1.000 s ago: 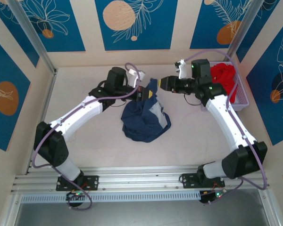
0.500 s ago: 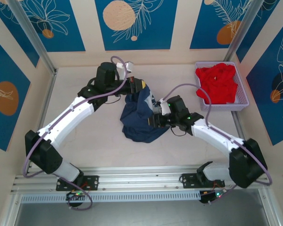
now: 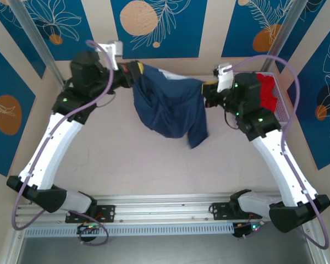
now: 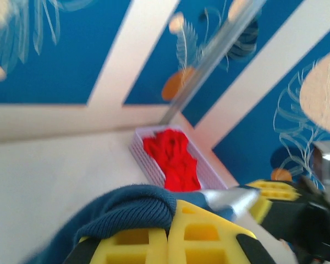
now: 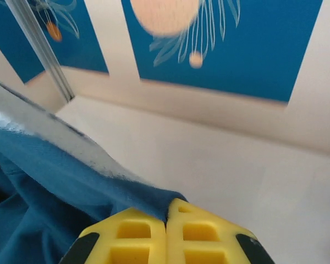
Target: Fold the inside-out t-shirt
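As left end effector (image 3: 136, 70) and right end effector (image 3: 208, 89) grip — t-shirt (image 3: 170, 105) hangs between.

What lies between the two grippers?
The navy t-shirt hangs stretched from the left gripper to the right gripper, as the top view shows.

Bright, even light falls from above, leaving only faint, soft shadows on the worktop (image 3: 126, 165). The overhead view is sharp, though deep folds of the shirt (image 3: 170, 104) go nearly black. Motion blur smears the left wrist view; the right wrist view's back wall is slightly soft.
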Controlling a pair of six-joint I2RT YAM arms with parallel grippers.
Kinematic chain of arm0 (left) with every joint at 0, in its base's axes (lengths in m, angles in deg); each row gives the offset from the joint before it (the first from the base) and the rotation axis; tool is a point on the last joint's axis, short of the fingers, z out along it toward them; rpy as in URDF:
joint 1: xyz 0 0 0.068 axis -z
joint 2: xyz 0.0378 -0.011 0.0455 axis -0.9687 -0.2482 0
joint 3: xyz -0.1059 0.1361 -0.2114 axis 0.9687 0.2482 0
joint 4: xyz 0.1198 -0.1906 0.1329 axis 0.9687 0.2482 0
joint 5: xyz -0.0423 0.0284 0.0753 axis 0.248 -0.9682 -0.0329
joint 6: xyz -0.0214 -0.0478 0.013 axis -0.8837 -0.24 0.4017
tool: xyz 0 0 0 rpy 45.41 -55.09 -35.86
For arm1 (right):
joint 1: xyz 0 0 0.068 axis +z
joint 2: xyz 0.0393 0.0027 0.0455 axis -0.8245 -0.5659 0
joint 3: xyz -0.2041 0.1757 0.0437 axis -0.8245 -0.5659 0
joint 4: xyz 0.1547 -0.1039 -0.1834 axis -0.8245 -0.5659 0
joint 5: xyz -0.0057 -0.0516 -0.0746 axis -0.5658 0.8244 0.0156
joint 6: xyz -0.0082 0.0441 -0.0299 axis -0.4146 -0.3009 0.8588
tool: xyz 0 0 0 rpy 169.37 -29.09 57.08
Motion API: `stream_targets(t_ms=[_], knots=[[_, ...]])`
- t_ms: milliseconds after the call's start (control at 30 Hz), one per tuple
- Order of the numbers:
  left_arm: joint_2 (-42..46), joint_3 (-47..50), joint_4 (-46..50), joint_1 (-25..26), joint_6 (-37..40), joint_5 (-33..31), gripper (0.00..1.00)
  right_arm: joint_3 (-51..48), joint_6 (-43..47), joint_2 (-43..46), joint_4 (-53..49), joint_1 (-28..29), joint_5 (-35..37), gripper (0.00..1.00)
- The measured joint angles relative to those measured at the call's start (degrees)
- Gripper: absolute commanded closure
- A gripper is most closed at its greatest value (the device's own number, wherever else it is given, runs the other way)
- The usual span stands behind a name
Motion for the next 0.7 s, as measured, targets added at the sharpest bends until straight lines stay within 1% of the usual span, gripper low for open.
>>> stream_targets(t_ms=[100,167,233,333,433,567,633,700], knots=[[0.1,-4.2,1.2,-1.7,1.5,-1.1,1.00,8.0,4.0,-2.2,-2.3,-0.1,-0.5,1.00],[0.0,-5.3,2.1,-2.4,2.5,-1.5,1.00,11.6,6.0,-4.4,-3.6,0.0,-1.1,1.00],[-0.4,-5.5,3.1,-3.3,3.3,-1.6,1.00,13.0,7.6,-6.7,-4.8,0.0,-1.3,1.00],[-1.9,-3.8,4.0,-4.0,4.3,-1.7,1.00,11.3,8.6,-9.2,-6.3,0.0,-0.9,1.00],[-2.6,2.6,3.5,-4.4,4.3,-0.8,1.00,6.1,8.3,-11.0,-7.2,0.0,0.7,0.95],[-4.0,16.0,0.8,-4.6,2.6,2.5,1.00,-1.6,5.4,-14.6,-8.1,0.0,2.5,0.84],[-6.1,21.7,0.2,-4.6,1.5,4.1,1.00,-3.8,3.1,-19.1,-8.9,0.1,3.7,0.78],[-7.9,25.2,0.1,-4.6,0.7,5.0,1.00,-5.7,1.6,-23.1,-9.0,0.6,4.7,0.72]])
